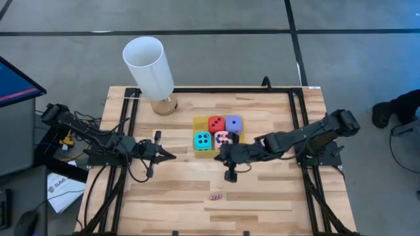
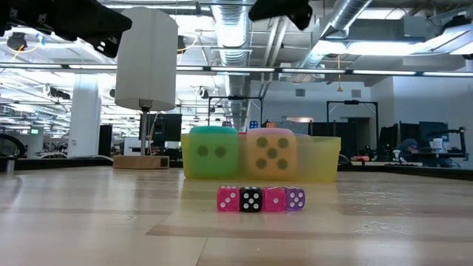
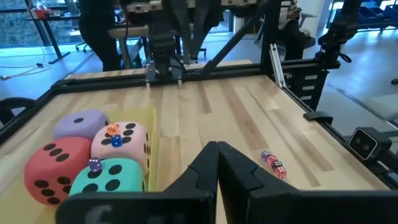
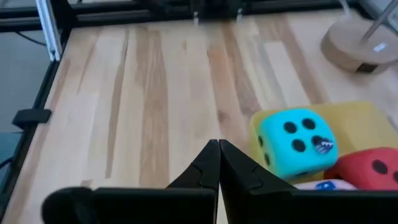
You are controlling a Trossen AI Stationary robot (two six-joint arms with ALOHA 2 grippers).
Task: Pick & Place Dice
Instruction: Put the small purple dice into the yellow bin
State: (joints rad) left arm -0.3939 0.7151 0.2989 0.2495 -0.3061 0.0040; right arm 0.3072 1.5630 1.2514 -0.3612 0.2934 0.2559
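Dice: the cyan die [image 1: 202, 140], red die [image 1: 216, 124], purple die [image 1: 233, 123] and pink die [image 1: 222, 138] sit packed two by two in a shallow yellow tray [image 1: 196, 121], touching one another; the tray's walls likely serve to keep the soft cubes from rolling.
Left gripper: the left gripper [image 1: 172, 156] has its fingers pressed fully together with nothing between them; the tray lies just ahead of its tips, the cyan die nearest. It hangs clear of the wood, apparently parked.
Right gripper: the right gripper [image 1: 218, 155] is likewise closed and empty, its tips just beside the pink die at the tray's near edge, not touching any die as far as I can tell.
Tiny dice: a row of small dice [image 2: 259, 199] stands on the table [image 1: 262, 196], well apart from both grippers, on the side away from the tray.
Extra bits: a few very small dice [image 3: 112, 134] rest on top of the big cubes; why is unclear.
Lamp: a white-shaded lamp [image 1: 151, 67] stands at the table's back left, left of and behind the tray.
Writing: a paper [image 1: 60, 190] off the table's left side bears dark letters, only partly legible, perhaps "SAG"; the dice carry pips only.
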